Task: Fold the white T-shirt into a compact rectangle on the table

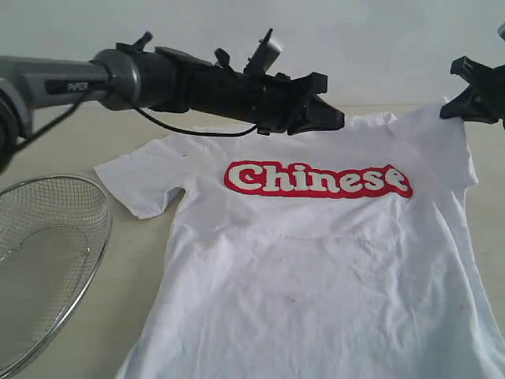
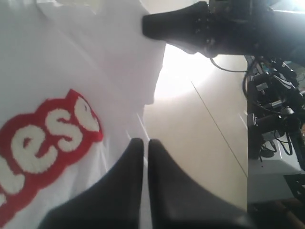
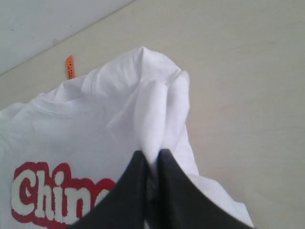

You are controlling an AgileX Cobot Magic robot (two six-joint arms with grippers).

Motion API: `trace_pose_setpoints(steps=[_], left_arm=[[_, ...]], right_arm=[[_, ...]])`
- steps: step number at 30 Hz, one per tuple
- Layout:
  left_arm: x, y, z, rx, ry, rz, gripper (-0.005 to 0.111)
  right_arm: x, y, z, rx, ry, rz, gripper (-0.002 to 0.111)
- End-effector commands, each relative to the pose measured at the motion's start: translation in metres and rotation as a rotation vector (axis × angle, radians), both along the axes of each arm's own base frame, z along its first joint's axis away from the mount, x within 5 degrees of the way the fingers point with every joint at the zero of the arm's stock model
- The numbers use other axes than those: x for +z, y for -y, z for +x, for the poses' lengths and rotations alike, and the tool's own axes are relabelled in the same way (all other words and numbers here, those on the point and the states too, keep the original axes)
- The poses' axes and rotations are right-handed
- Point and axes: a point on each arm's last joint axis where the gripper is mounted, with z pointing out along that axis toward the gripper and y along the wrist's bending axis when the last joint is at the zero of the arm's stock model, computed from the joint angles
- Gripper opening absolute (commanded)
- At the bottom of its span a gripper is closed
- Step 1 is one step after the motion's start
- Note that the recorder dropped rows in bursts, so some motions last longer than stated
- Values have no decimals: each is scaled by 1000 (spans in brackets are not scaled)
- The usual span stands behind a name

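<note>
1. Nearest the exterior camera is the lower body of the white T-shirt (image 1: 316, 292). It lies spread, front up, on the table (image 1: 118, 146), with its hem running out of view below the red banner (image 1: 316, 180).
2. The left gripper (image 1: 327, 118) sits just above the middle of the banner, over the shirt's top edge. In its wrist view the jaws are pressed together well above the cloth, with a sliver of white in the seam. I read this as the shirt seen below empty jaws, though I cannot be fully sure.
3. The right gripper (image 3: 151, 155) is above the banner's far end. Its jaws are closed on a bunched fold of the shoulder, plainly pinching it and holding it up off the table.
4. Progress, as I judge it: no fold has been made. The chest and banner are fully exposed, and one sleeve lies flat beyond the banner's first letter. Only the grip on the shoulder is in place, so the sleeve folds and the body folds are all left to do.
5. Count:
   - one shirt
   - one banner
   - one orange neck tag (image 3: 69, 67), above the banner by the collar
   - two grippers
   - one wire basket (image 1: 107, 221), well off the sleeve side of the banner
</note>
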Motion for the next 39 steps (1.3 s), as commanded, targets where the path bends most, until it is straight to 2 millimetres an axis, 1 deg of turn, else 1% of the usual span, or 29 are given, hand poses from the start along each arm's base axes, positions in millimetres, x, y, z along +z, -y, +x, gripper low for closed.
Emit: trace_pose_setpoints(steps=[1,5,7,9,13,17,21,23,26,28,31,33,39], left_arm=[[-22,19,12,-22,-36,-12,5],[-38,30,19,-27,-67,-33,5],[-44,35,21,-32,-69,-42,5],[-47,40,22,-28,-74,-52,5],[-48,47,24,-28,-71,-79,5],[-52,52,23,-11,-82,-80,5],[-51,52,23,-12,-84,-84,5],[-51,52,23,-16,-85,-85,5],[-51,52,22,-24,-88,-86,5],[-51,52,21,-37,-92,-87,5],[-51,52,20,-42,-93,-88,5],[-50,53,18,-65,-98,-92,5],[-37,53,15,-145,-70,-104,5]], right_arm=[[10,-4,-1,24,23,2,0],[11,-5,-2,34,22,12,0],[16,-5,-2,37,35,6,0],[24,-6,-3,42,54,-5,0],[40,-7,-7,46,90,-25,0],[48,-9,-9,62,102,-28,0],[46,-12,-11,106,85,-48,0],[44,-13,-11,99,76,-52,0],[36,-13,-13,80,60,-56,0],[29,-16,-14,96,49,-59,0],[22,-27,-13,113,36,-70,0],[20,-36,-11,131,39,-77,0],[18,-68,-1,180,46,-87,0]])
